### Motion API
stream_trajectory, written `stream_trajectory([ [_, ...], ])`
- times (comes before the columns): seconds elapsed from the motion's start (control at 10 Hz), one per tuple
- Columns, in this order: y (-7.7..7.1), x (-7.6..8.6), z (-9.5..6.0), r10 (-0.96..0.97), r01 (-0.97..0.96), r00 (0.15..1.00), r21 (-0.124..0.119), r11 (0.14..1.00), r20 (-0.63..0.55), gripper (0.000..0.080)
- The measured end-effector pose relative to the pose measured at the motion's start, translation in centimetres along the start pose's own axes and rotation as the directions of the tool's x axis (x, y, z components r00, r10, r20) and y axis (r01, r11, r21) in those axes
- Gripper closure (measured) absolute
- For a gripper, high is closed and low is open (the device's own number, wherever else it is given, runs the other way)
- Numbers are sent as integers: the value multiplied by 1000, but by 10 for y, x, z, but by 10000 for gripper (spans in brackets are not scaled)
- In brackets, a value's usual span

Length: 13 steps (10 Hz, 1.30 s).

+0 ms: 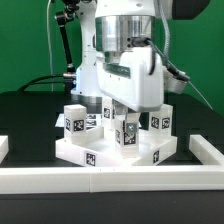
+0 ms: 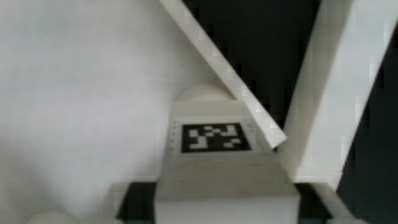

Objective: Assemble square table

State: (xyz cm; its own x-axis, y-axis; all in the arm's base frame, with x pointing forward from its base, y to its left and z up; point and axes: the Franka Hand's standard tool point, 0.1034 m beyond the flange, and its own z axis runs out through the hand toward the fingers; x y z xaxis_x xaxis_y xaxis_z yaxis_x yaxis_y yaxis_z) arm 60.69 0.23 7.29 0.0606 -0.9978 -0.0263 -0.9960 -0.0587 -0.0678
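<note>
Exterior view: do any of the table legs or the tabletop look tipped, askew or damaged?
Nothing stands out. The square tabletop lies flat inside the white rail, and the visible legs stand upright on it. The gripper is down at the front leg and grips it.

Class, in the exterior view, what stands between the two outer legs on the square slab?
Between the left leg and right leg stands a middle leg, under the end effector.
</note>
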Motion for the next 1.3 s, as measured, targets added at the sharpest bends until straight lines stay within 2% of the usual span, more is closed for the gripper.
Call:
stream_trajectory([
  [0.1,0,-1,0,54,-54,999,2,999,3,509],
  [0.5,-1,-1,0,45,-45,999,4,999,2,509],
  [0.6,0,-1,0,14,-14,1000,2,1000,3,436],
  [0.7,-1,-2,0,-18,18,1000,0,1000,4,254],
  [0.8,0,-2,1,-133,133,991,-2,991,3,254],
  [0.9,1,-3,1,-240,241,971,-8,971,9,172],
  [1.3,0,-5,0,-535,536,844,-6,844,15,151],
])
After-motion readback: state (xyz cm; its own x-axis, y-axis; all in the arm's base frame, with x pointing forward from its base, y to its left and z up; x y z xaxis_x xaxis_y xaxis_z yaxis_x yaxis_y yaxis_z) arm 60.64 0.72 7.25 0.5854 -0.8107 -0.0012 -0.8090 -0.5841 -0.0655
